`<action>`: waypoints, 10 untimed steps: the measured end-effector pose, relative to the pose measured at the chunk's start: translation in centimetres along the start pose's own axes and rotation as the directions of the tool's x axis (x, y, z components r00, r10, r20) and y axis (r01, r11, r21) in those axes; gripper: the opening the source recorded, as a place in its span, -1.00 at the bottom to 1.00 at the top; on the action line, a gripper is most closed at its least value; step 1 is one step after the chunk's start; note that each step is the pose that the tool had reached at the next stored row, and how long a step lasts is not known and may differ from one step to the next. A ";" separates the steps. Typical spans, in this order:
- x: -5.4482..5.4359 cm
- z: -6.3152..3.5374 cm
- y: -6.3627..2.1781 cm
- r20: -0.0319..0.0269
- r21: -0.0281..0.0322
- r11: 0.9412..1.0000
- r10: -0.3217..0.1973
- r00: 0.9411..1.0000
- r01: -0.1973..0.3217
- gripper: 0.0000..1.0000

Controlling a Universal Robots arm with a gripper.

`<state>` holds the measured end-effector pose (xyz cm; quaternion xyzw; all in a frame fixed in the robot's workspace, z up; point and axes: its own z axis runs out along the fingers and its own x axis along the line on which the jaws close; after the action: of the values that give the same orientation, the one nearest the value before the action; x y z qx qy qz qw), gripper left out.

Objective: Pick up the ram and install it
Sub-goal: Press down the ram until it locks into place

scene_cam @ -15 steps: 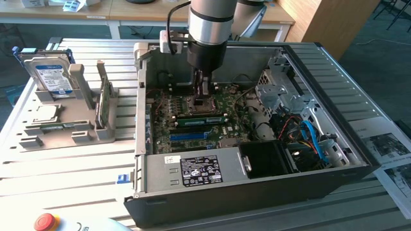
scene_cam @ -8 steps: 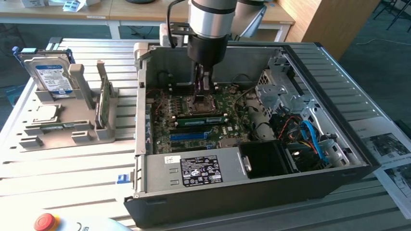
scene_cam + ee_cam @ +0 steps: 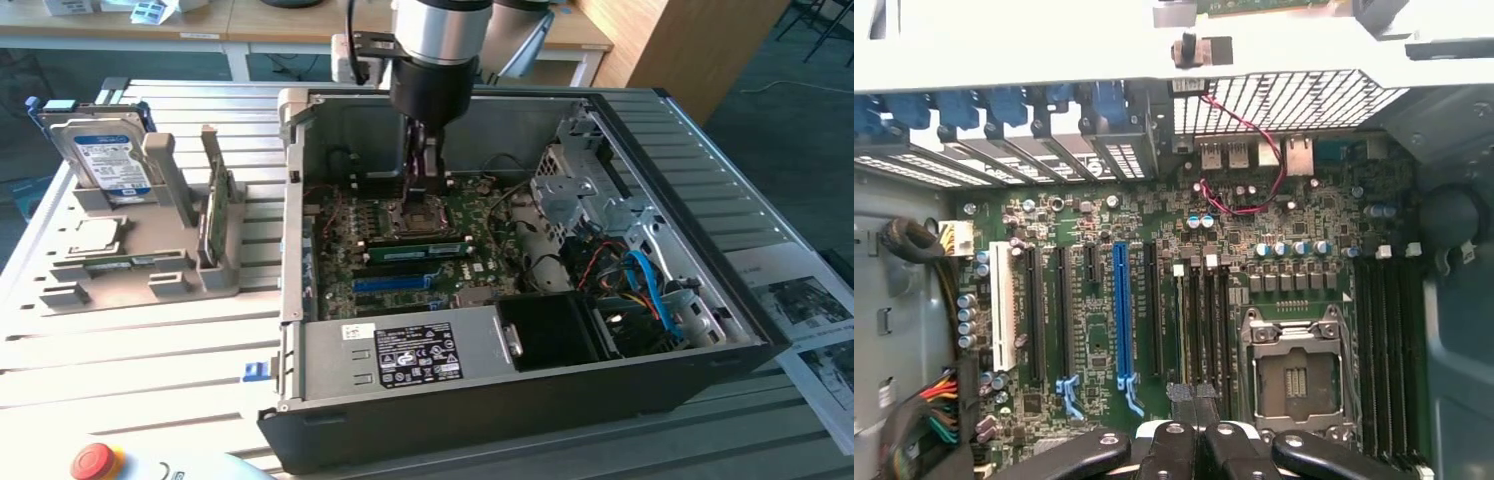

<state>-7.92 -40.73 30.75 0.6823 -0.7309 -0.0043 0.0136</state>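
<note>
Exterior view, far left on the surface: grey rack with a blue-label hard drive standing upright in it. Green expansion card upright in the next slot to the right. Red button at the lower left edge.

Middle: open computer case lying on its side, motherboard exposed. Hand reaching down into the case just above the processor socket, clenched with fingertips together, apart from the ram. Ram standing on edge in a slot just beside the socket, toward the blue slot.

Wrist view: hand shut, over the black slots between the blue slot and the socket.

Exterior view's right: drive cage, blue cables, papers on the surface.
</note>
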 end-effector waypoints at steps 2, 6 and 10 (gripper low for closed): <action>0.0 -0.28 0.00 0.000 0.000 1.000 0.000 1.000 0.000 -0.80; 0.0 -0.90 0.01 0.000 0.000 1.000 0.000 1.000 0.000 -0.80; 0.0 -1.54 0.02 0.000 0.000 1.000 0.000 1.000 0.000 -0.80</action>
<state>-7.90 -40.73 32.29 0.6823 -0.7309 -0.0042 0.0138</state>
